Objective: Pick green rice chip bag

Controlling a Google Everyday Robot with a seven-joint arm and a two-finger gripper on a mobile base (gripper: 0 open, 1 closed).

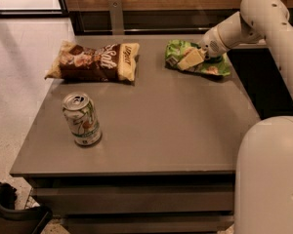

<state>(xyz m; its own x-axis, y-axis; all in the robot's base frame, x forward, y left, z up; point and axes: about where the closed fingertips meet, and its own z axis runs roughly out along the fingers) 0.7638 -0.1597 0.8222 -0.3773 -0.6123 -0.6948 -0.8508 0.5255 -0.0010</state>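
Observation:
The green rice chip bag (175, 50) lies crinkled at the far right of the grey table (166, 126). My gripper (189, 60) reaches in from the right and rests down on the middle of the bag, covering part of it. The bag lies on the table surface. Green edges of the bag show to the left and right of the gripper.
A larger brown and cream chip bag (95, 62) lies at the far left. A green and white soda can (82, 119) stands front left. My arm's pale body (271, 174) fills the front right. A wooden wall runs behind the table.

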